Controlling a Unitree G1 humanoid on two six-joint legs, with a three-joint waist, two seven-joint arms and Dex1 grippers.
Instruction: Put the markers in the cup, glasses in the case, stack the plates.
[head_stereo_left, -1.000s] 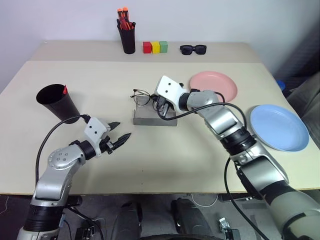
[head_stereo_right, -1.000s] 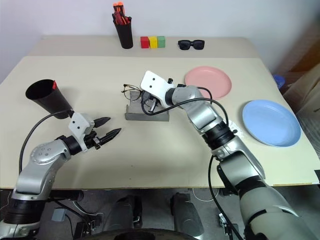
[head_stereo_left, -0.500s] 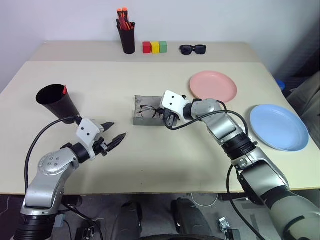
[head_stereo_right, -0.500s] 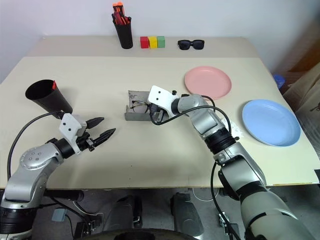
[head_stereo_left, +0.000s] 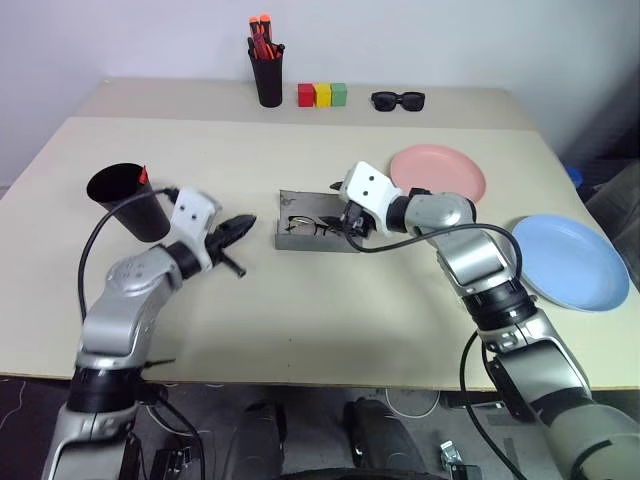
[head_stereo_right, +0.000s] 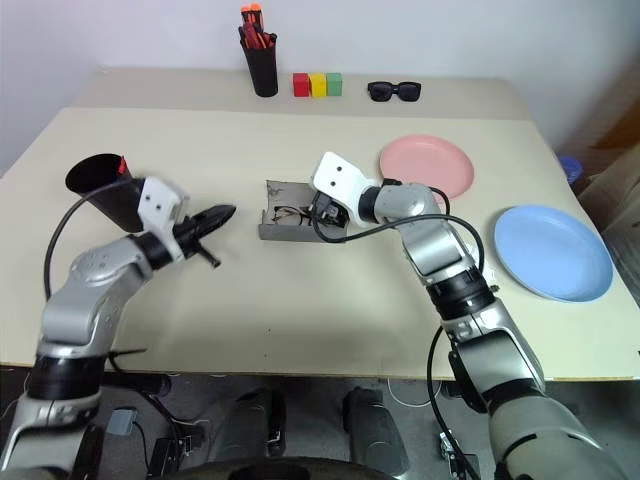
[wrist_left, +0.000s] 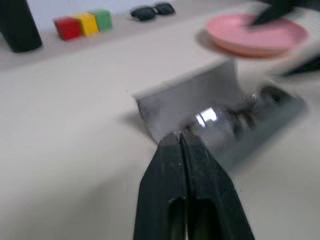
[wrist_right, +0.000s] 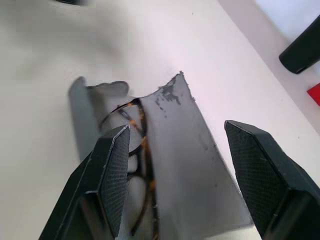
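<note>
So far the glasses (head_stereo_left: 303, 226) lie inside the open grey case (head_stereo_left: 318, 233) mid-table, its lid not yet shut, with the right gripper (head_stereo_left: 345, 222) part open and empty just beside them. The left gripper (head_stereo_left: 240, 228), pinched shut on nothing, points at the case's left end. A red marker (head_stereo_left: 144, 175) stands in the cup (head_stereo_left: 130, 199) at far left; the pink plate (head_stereo_left: 437, 172) and blue plate (head_stereo_left: 570, 262) sit apart on the right, unstacked.

Bare tabletop (head_stereo_left: 300, 300) lies open; only the case (head_stereo_left: 305, 233) stands mid-table.
</note>
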